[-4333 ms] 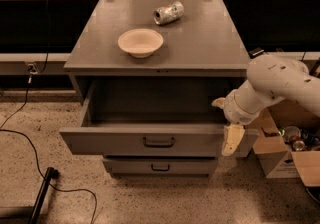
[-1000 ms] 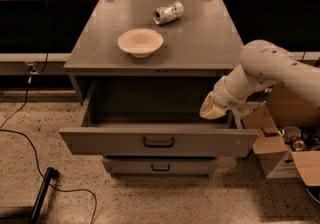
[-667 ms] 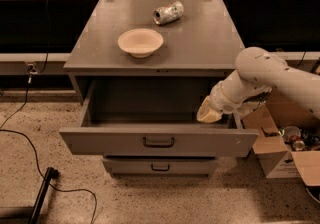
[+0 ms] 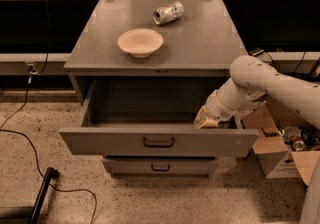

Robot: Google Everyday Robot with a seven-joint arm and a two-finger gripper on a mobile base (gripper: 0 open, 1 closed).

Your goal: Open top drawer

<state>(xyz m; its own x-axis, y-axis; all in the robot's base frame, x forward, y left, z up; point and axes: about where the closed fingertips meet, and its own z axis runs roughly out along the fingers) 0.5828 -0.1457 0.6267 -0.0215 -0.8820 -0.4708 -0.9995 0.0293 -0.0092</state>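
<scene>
a wide grey top drawer with a small black bar handle stands open, at 6 o'clock below a grey cabinet's flat worktop. a white robot arm's beige gripper dips into the drawer's 3 o'clock end, just behind the front panel; wide or narrow, i cannot tell. on the worktop sit a shallow cream bowl and, at its 1 o'clock, a crushed silver can.

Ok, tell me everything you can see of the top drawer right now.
The top drawer is pulled well out of the grey cabinet and sits level. It has a flat grey front, metal by the look, with a small black bar handle at centre, and a deep grey box, shadowed inside. The hand sits at its right end as pictured, just behind the front panel, seemingly touching the rim.
</scene>
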